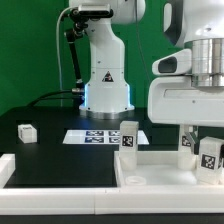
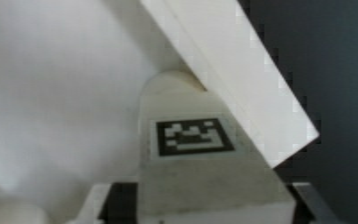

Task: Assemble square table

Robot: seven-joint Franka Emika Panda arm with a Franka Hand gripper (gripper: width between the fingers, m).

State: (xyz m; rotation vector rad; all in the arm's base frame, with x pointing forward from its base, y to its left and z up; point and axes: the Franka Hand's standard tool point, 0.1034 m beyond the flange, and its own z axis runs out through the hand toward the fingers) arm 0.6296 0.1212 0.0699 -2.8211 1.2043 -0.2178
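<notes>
One leg [image 2: 194, 120] is clamped between the gripper [image 2: 197, 203] fingers [image 2: 98, 205] — best kept upright in the tabletop [image 2: 229, 70] corner while it is screwed in.

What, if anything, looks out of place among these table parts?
One leg lies alone on the black table at the exterior view's left, apart from the tabletop and the other legs.

— Where is the arm [image 1: 103, 62]?
— It rises at the back of the counter. The wrist [image 1: 205, 55] hangs on the exterior view's right, pointing straight down.
— And the claw [image 1: 190, 135]?
— It sits low. Its fingers [image 2: 119, 205] press on either side of a tagged white leg [image 2: 202, 150], which fills the gap between them.
</notes>
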